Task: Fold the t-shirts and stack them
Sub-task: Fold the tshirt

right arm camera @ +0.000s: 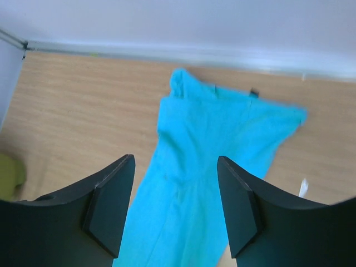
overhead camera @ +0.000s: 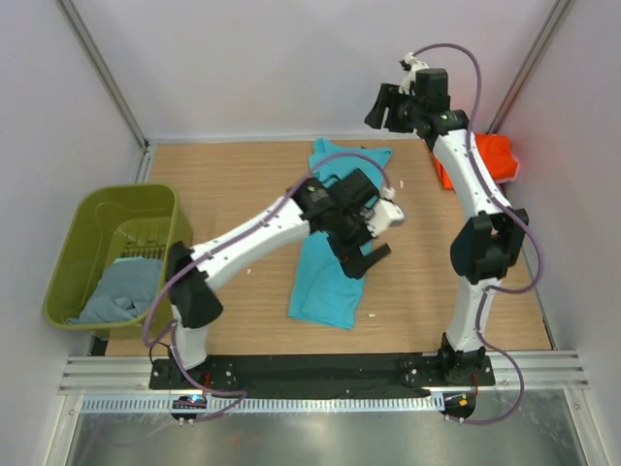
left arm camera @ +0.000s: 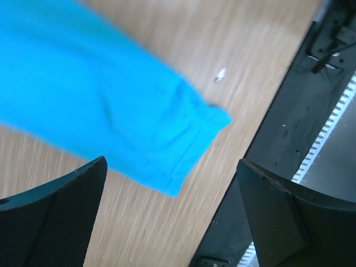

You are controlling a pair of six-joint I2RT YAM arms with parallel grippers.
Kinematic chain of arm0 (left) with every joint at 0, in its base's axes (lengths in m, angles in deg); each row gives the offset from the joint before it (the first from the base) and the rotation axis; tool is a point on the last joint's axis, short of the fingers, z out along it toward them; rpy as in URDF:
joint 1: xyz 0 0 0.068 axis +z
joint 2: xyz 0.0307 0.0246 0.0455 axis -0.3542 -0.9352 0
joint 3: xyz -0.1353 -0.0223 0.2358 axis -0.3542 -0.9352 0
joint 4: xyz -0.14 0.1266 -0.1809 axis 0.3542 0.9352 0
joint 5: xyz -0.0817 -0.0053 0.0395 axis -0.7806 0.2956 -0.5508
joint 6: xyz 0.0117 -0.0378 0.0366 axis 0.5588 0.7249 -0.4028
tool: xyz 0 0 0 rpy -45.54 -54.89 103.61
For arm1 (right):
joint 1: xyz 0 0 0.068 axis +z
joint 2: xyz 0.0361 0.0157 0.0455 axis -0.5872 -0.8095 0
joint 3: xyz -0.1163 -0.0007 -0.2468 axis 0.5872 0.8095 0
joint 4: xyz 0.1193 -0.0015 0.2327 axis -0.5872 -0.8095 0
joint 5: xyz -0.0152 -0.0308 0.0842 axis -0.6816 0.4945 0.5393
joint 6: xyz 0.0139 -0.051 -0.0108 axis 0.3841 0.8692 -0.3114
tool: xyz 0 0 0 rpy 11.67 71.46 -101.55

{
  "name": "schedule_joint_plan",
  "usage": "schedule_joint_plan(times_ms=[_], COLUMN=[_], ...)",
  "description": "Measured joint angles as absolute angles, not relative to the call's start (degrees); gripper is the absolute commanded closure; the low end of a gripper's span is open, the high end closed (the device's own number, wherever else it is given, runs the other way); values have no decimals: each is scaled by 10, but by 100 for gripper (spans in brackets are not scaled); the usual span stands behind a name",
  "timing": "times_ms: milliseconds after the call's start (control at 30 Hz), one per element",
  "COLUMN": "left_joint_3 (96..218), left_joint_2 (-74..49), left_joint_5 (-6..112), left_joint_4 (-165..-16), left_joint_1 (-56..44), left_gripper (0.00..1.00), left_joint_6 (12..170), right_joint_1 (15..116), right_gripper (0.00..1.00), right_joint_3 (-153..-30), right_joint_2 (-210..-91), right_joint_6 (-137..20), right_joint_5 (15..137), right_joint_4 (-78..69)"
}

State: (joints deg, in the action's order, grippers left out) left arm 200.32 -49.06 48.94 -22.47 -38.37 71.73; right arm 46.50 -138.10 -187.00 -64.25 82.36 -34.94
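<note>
While left tool (left arm camera: 172, 164) and right tool (right arm camera: 177, 161) gape empty, an arm (overhead camera: 262, 233) half hides the turquoise t-shirt (overhead camera: 325, 289).

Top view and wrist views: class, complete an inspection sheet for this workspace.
Surface: wooden table.
Job's things: turquoise shirt lying mid-table; orange-red shirt far right; grey-blue shirt in bin.
Clutter: olive bin at left; small white scrap.
Pincers: left pincer open over turquoise shirt; right pincer open, raised, empty.
Cables: purple cables along both arms.
Surroundings: white walls.
</note>
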Motion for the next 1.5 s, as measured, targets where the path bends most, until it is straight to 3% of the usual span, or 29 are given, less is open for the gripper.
schedule_joint_plan(times_ms=[167,367,733,967,1500], left_joint_3=[1891,1795,2054,2092,1965], left_joint_2=[-406,-456,-698,-741,-659], left_joint_5=[444,364,281,269,199], left_joint_4=[-262,-298,-324,-325,-325], left_joint_1=[-243,-82,10,11,30], left_gripper=[0,6,16,18,23], left_joint_6=[799,898,906,887,886], right_joint_1=[436,442,441,403,389], right_gripper=[39,38,39,39,39], right_joint_3=[-1112,-874,-814,-900,-1228], right_joint_2=[-1741,-1742,-1684,-1742,-2023], right_joint_6=[-739,-840,-858,-823,-749], right_joint_5=[884,956,971,947,884], right_joint_4=[-331,-332,-296,-292,-277])
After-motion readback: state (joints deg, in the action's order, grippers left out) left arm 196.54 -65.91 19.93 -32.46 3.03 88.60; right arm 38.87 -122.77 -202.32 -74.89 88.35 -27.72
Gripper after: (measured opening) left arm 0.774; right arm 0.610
